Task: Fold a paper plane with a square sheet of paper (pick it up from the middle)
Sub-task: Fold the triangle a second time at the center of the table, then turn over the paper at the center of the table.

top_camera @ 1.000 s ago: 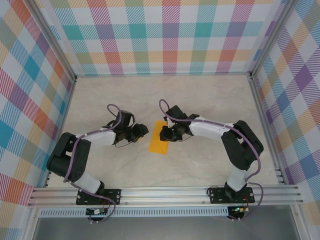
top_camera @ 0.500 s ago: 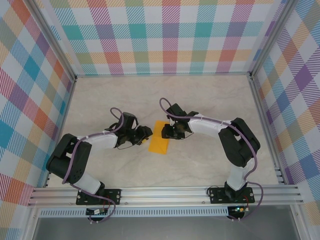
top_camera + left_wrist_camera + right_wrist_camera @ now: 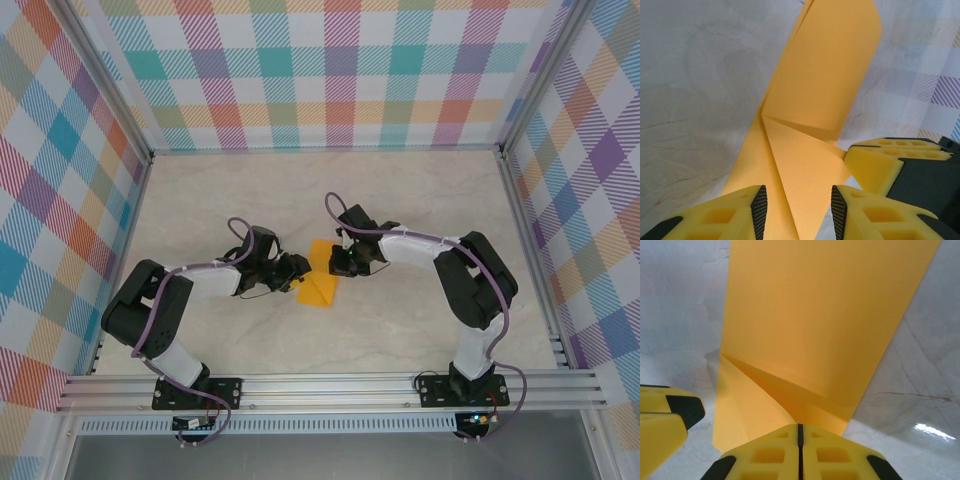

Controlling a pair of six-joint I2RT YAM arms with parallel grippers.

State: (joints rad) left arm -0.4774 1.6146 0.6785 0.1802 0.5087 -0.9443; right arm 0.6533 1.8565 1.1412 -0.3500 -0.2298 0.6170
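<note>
Thin, floppy square sheet of paper point(image 3: 815, 85): hold the folded corner your right claw point(image 3: 799, 432) clamps; left claw point(image 3: 799, 210) gapes.

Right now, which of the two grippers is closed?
The right gripper: its fingers meet with no gap, at the edge of the orange paper. The left gripper stands open over it.

Left gripper point(image 3: 300, 272) now lies closer to the table's middle, reaching the left edge of the square sheet of paper point(image 3: 320, 290). Right gripper point(image 3: 336, 265), earlier parted, is closed. The formerly flat sheet shows a diagonal fold.
</note>
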